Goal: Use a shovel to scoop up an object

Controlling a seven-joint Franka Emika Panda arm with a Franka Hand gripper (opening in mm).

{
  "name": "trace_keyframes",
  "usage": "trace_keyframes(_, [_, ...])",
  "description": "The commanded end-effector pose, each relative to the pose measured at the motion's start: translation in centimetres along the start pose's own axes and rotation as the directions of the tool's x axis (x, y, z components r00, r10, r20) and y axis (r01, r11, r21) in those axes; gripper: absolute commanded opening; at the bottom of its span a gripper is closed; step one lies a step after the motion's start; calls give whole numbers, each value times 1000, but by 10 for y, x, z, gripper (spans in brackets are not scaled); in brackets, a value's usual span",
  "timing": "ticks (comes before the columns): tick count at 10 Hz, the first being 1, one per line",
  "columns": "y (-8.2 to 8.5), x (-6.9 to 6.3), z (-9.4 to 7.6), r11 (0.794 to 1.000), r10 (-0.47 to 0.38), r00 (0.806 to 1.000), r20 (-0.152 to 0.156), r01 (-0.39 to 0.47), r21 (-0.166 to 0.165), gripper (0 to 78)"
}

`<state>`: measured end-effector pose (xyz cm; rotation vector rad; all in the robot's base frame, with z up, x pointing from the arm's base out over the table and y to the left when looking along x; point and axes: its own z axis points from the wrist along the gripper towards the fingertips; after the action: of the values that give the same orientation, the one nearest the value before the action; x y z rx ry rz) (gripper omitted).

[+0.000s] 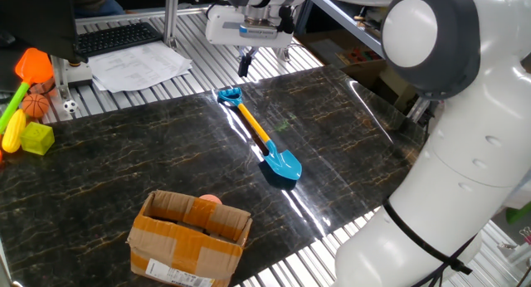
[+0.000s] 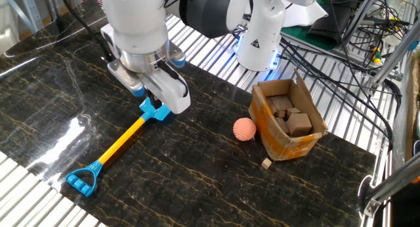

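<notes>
The shovel lies flat on the dark marble table, with blue blade (image 1: 282, 164), yellow-orange shaft (image 1: 254, 128) and blue looped handle (image 1: 229, 95). It also shows in the other fixed view (image 2: 118, 144). The salmon-orange ball (image 2: 244, 129) rests on the table beside the cardboard box. In one fixed view only its top (image 1: 211, 200) peeks over the box. My gripper (image 1: 245, 65) hangs in the air above the shovel and touches nothing. Its dark fingers look pressed together and empty. In the other fixed view the hand (image 2: 152, 89) hides most of them.
An open cardboard box (image 2: 264, 121) holding wood blocks stands by the ball; it also shows in one fixed view (image 1: 187, 240). A small wood chip (image 2: 266, 163) lies near it. Toys sit at the left edge: orange spade head (image 1: 33, 65), mini basketball (image 1: 35, 104), green block (image 1: 37, 138).
</notes>
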<state>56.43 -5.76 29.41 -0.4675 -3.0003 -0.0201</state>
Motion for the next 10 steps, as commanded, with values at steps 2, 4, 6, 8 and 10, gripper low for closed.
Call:
trace_keyframes(2, [0, 0, -1, 998, 63, 998, 9, -63, -1, 0])
trace_keyframes(4, [0, 0, -1, 998, 65, 998, 8, -65, -7, 0])
trace_keyframes(6, [-1, -2, 0, 999, 41, 999, 11, -41, -2, 0])
trace_keyframes(8, [-9, -11, 10, 1000, 18, 1000, 17, -18, 4, 0])
trace_keyframes(10, [-21, -26, 22, 1000, -7, 1000, 20, 7, 8, 0])
